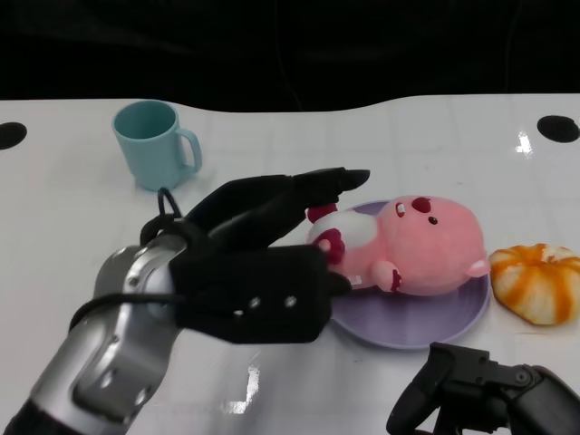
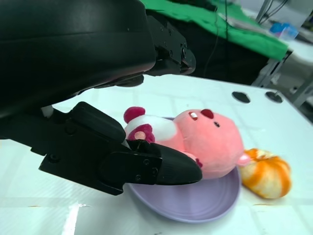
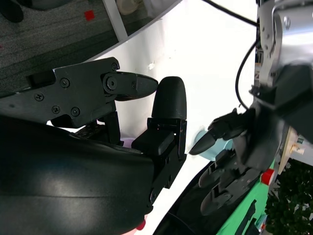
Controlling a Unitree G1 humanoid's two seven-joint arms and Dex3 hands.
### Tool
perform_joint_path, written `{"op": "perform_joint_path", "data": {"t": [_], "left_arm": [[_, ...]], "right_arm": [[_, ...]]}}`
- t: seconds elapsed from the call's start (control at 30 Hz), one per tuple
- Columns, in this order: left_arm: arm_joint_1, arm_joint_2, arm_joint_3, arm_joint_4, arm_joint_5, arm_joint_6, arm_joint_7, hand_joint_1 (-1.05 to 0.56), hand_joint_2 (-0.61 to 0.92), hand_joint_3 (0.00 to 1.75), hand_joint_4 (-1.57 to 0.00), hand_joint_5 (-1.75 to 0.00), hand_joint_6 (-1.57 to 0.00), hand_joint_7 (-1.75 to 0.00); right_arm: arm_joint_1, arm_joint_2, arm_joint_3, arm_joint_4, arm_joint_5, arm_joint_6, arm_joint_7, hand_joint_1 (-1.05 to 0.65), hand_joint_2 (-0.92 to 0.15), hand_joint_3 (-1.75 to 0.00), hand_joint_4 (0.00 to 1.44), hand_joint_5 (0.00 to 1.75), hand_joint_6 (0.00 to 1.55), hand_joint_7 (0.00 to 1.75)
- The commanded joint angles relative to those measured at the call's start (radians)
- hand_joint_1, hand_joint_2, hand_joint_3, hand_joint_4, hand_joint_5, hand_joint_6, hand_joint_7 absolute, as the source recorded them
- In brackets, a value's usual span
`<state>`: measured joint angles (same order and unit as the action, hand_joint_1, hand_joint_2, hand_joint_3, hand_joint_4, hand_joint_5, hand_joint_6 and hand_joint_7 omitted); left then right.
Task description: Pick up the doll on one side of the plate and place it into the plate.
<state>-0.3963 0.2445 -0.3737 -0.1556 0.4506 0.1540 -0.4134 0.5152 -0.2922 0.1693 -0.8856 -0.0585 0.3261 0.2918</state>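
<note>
A pink plush doll (image 1: 417, 245) lies on its side in the purple plate (image 1: 426, 328), head toward the right. My left hand (image 1: 263, 245) hovers at the doll's left end, its fingers (image 1: 326, 184) spread above the doll's feet. In the left wrist view the thumb (image 2: 146, 166) lies beside the doll (image 2: 210, 142) at the plate's (image 2: 195, 208) rim, with a gap under the upper fingers. My right hand (image 1: 489, 390) is raised near the table's front edge, holding nothing; the right wrist view shows its fingers (image 3: 168, 105) closed together.
A teal mug (image 1: 154, 143) stands at the back left. An orange-and-white plush (image 1: 539, 281) sits just right of the plate, also in the left wrist view as the striped plush (image 2: 266, 174). Black round marks (image 1: 557, 129) dot the white table's far corners.
</note>
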Motion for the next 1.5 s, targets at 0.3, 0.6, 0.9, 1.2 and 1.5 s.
{"op": "perform_joint_path", "data": {"t": [0.3,0.6,0.9,1.2,1.5], "left_arm": [[0.294,-0.107,0.179,-0.108,-0.289,-0.159,0.141,-0.19,0.58,0.80,-0.60,-1.20,-0.85,-0.59],[0.488,-0.112,0.241,-0.294,-0.475,-0.053,0.120,-0.09,0.45,1.36,-0.88,-1.52,-0.83,-1.30],[0.646,-0.078,0.292,-0.532,-0.603,0.199,0.121,-0.13,0.36,1.53,-0.93,-1.75,-0.79,-1.70],[0.697,-0.049,0.365,-0.616,-0.792,0.404,0.123,-0.11,0.38,1.49,-0.96,-1.75,-0.82,-1.71],[0.705,-0.054,0.387,-0.477,-0.881,0.399,0.096,-0.13,0.34,1.50,-0.96,-1.75,-0.82,-1.69]], "right_arm": [[-0.009,-0.006,0.007,0.001,-0.008,0.000,-0.006,-0.26,-0.92,-0.36,0.65,1.59,0.59,1.30],[-0.010,-0.008,0.021,-0.003,-0.016,0.000,-0.011,-0.26,-0.92,-0.36,0.66,1.59,0.59,1.30],[-0.015,0.000,0.028,-0.008,-0.015,0.012,-0.013,-0.27,-0.92,-0.36,0.66,1.59,0.59,1.30],[-0.024,-0.002,0.019,-0.001,-0.014,0.008,-0.011,-0.26,-0.92,-0.35,0.67,1.58,0.60,1.30],[-0.016,-0.004,0.012,0.011,-0.015,-0.013,-0.012,-0.27,-0.92,-0.35,0.68,1.57,0.60,1.29]]}}
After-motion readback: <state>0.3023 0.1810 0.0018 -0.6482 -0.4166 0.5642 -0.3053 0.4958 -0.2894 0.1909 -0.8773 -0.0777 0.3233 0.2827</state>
